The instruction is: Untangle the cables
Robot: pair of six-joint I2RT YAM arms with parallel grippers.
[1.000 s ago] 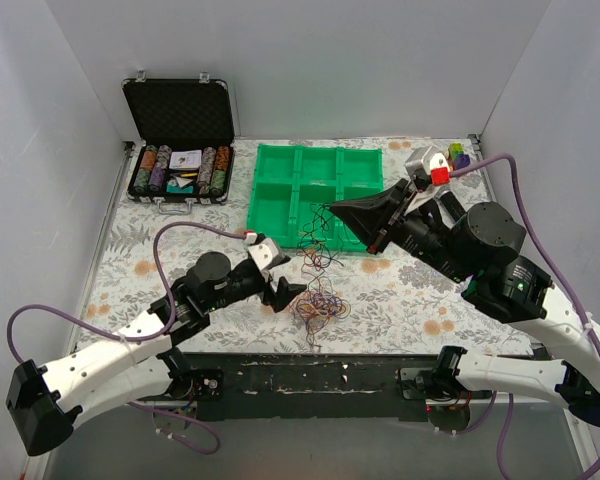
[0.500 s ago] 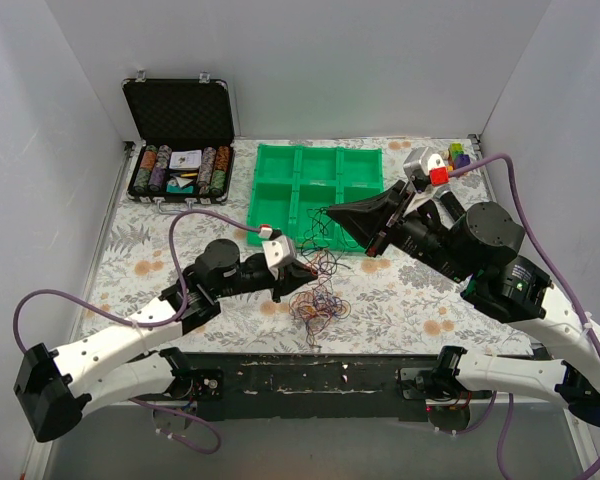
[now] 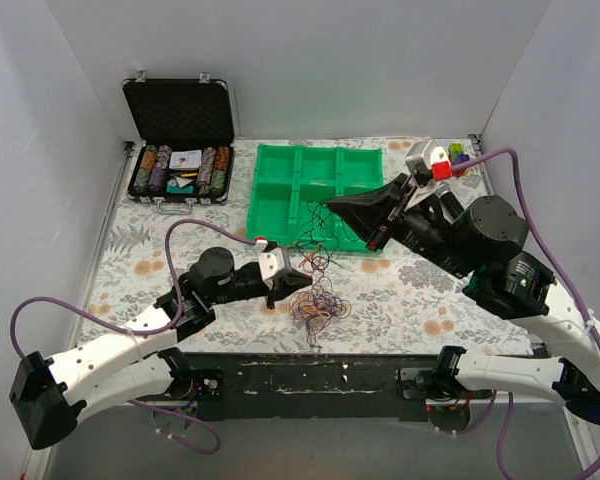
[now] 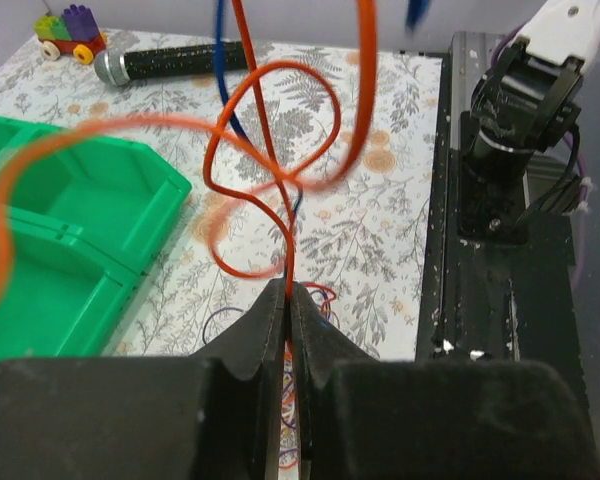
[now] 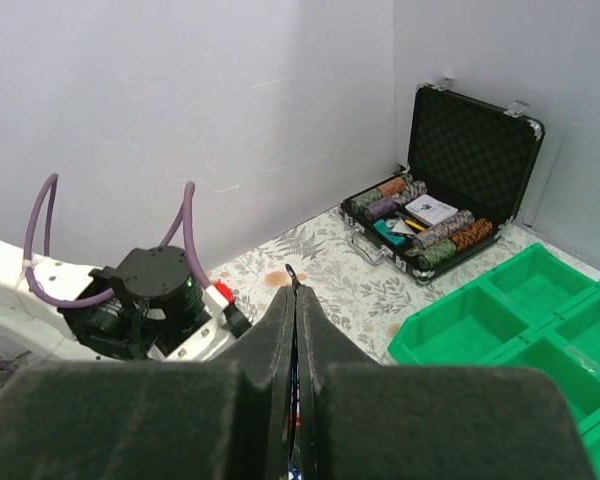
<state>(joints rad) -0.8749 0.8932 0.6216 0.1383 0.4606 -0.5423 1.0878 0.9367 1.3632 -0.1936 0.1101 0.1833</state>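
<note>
Lying between green tray (image 3: pixel 280 200) and table's (image 3: pixel 410 300) near edge, the cables (image 3: pixel 318 302).

Tray (image 3: pixel 320 148) glossy green plastic — cables (image 3: pixel 318 303) smooth, plastic-coated

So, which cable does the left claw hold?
The orange cable: its strand runs straight down into the shut left claw, pinched between the fingers; no other colour is pinched there.
</note>
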